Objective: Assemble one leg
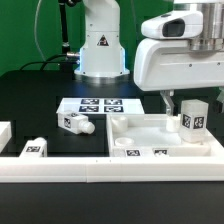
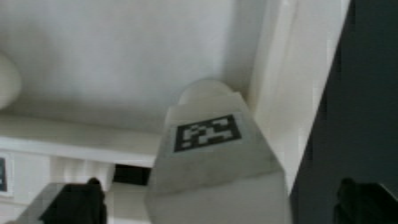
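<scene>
Gripper (image 1: 190,108) open around a leg (image 1: 192,116), standing upright between the jaws over the tray panel (image 1: 140,135). Leg looks light, stiff, smooth plastic, likely slippery; best pinched on its flat tagged sides. Spare leg (image 1: 73,123) well off to the side.

From my seat, the open claw (image 1: 190,103) fills the air over the panel (image 1: 140,137) toward the exterior view's right. The panel's raised rim walls its floor. A loose leg (image 1: 75,123) and the marker board (image 1: 97,105) occupy the worktop (image 1: 30,95) beside it; the dark worktop beyond lies open.
</scene>
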You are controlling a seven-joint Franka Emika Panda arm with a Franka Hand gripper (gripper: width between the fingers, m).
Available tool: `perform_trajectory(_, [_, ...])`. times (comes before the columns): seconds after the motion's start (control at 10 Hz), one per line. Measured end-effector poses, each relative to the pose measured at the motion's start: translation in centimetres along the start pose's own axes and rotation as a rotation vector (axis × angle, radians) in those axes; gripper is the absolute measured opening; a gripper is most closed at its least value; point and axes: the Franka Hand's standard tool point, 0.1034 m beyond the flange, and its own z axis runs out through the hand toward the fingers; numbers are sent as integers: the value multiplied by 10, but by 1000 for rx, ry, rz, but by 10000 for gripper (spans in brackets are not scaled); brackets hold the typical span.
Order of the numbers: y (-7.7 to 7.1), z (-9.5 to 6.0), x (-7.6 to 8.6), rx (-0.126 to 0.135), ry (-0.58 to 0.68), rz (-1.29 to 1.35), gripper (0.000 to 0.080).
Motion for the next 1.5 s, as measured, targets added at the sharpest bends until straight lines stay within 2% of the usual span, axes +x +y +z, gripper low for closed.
perform_trajectory(0.1, [1,0,0,1,-6,-29,649])
perform_trajectory(0.3, [1,0,-1,1,-7,-23,387])
perform_trajectory(0.4, [1,0,-1,1,-7,-5,387])
perform_trajectory(0.5, [1,0,-1,1,-7,2,285])
perform_trajectory(0.8, [0,1,-1,3,-7,182,285])
perform_trajectory(1.1, [0,1,-2,1,25,595,285])
perform_trajectory(1.3, [0,1,-4,26,59,872,285])
perform_trajectory(1.5, [1,1,-4,30,55,952,286])
